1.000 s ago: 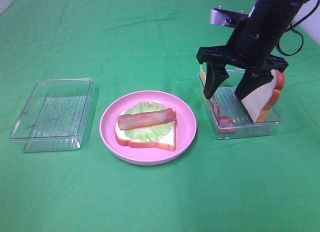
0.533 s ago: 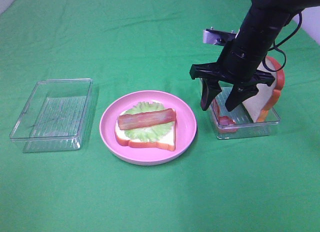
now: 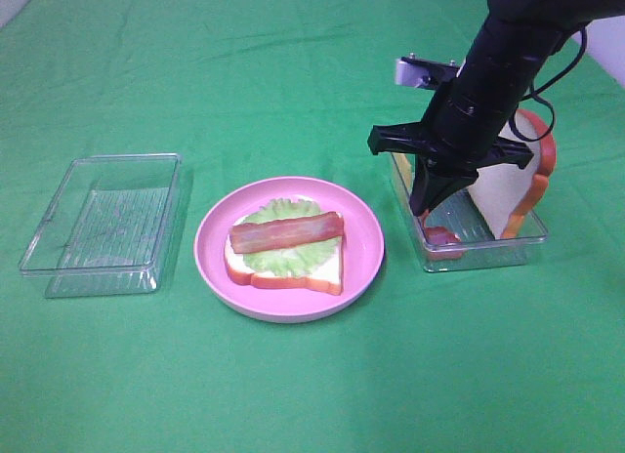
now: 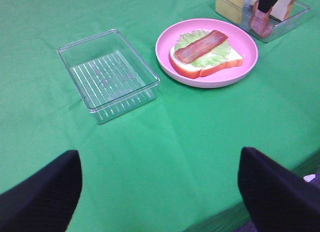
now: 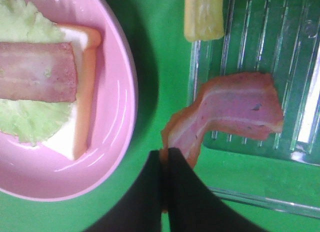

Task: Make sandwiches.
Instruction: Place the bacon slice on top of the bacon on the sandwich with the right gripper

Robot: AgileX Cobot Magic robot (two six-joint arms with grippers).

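On the pink plate point(image 3: 366, 240) lies the open sandwich: a bread slice point(image 3: 322, 269), lettuce point(image 3: 283, 256) and a bacon strip point(image 3: 285, 231) on top. My right gripper point(image 3: 422, 210) reaches down into the left end of the right tray point(image 3: 483, 250), shut on the end of another bacon strip point(image 5: 235, 106), whose rest lies in the tray. A second bread slice point(image 3: 508, 189) leans upright in that tray, and a yellow cheese slice point(image 5: 203, 14) stands at its far end. My left gripper point(image 4: 160, 192) hovers open over bare cloth, well short of the plate.
An empty clear tray point(image 3: 103, 224) sits left of the plate. Green cloth point(image 3: 312, 375) covers the table. The table's near edge shows in the left wrist view point(image 4: 260, 212).
The right gripper moved left over the tray, came down at the bacon and shut its jaws on the strip's end. The left arm, the plate and the trays stayed still.
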